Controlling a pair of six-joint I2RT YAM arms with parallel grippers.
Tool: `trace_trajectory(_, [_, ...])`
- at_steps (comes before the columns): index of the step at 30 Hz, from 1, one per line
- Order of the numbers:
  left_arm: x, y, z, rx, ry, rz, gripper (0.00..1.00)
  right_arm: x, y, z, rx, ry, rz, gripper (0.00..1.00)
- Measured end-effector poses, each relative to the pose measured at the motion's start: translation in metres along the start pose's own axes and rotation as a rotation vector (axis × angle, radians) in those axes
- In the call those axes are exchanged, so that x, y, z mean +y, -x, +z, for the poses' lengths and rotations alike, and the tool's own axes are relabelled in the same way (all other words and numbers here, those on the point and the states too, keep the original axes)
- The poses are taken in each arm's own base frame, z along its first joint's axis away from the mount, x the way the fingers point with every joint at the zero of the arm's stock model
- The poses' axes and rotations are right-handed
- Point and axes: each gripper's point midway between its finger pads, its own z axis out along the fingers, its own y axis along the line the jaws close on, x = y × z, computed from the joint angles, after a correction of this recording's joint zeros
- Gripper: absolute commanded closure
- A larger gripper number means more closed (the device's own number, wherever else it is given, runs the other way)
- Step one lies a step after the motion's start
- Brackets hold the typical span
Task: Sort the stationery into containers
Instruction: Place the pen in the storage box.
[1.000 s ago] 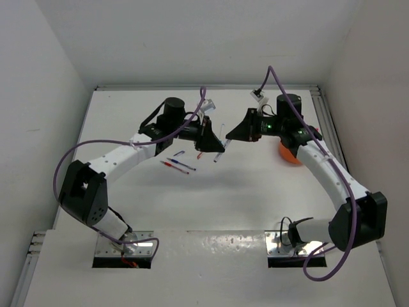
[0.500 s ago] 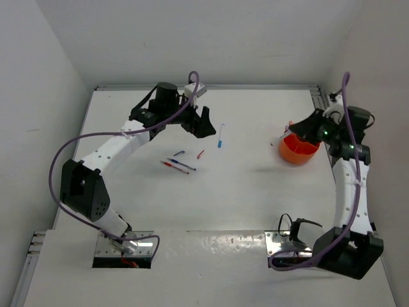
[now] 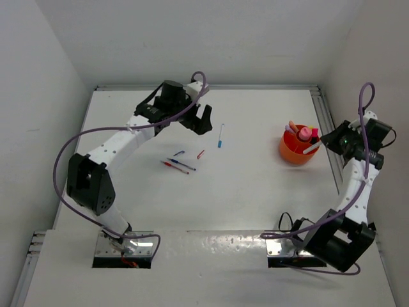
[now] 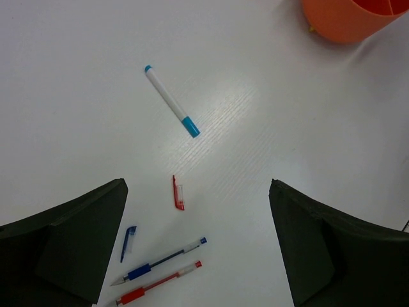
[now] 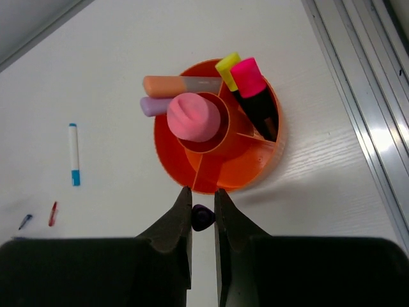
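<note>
Several items lying loose on bench (image 4: 307, 128): blue-tipped marker (image 4: 171, 101), blue pen (image 4: 160, 261), red pen (image 4: 160, 284). Left gripper (image 4: 197, 184) hovering above, spread wide, likely choosing next pick. Right gripper (image 5: 202, 192), nearly closed, pinching purple pen (image 5: 202, 217) just beside orange bowl (image 5: 171, 166), likely readying drop-in.

The bowl (image 5: 255, 167) is bright orange. Inside are a pink cap (image 5: 193, 117), a yellow marker (image 5: 227, 64), a pink marker (image 5: 248, 78), a pale orange marker (image 5: 172, 85) and a lilac marker (image 5: 152, 106). My black right gripper (image 5: 202, 192) has a purple pen (image 5: 202, 219). On the white table (image 4: 287, 128) I see a white pen with blue ends (image 4: 171, 101), a red cap (image 4: 178, 193), a blue cap (image 4: 128, 242), a blue pen (image 4: 160, 261) and a red pen (image 4: 160, 281).
</note>
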Motion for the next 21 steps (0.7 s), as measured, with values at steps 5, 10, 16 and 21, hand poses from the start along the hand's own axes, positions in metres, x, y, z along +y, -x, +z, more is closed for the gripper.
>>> trace_trajectory(5, [0.014,-0.004,0.017,0.051,0.036,-0.021,0.0,-0.014,-0.003,0.018,0.021,-0.025,0.013,1.0])
trace_trajectory(10, [0.027,-0.021,0.024,0.109,0.104,-0.057,0.0,-0.024,-0.005,0.035,0.035,-0.036,0.025,1.0])
trace_trajectory(16, [0.036,-0.029,0.025,0.125,0.163,-0.08,0.0,-0.022,-0.003,0.049,0.029,-0.037,-0.002,0.97])
trace_trajectory(21, [0.031,-0.035,0.036,0.14,0.152,-0.079,0.0,-0.016,-0.009,0.062,0.051,-0.02,-0.016,0.62])
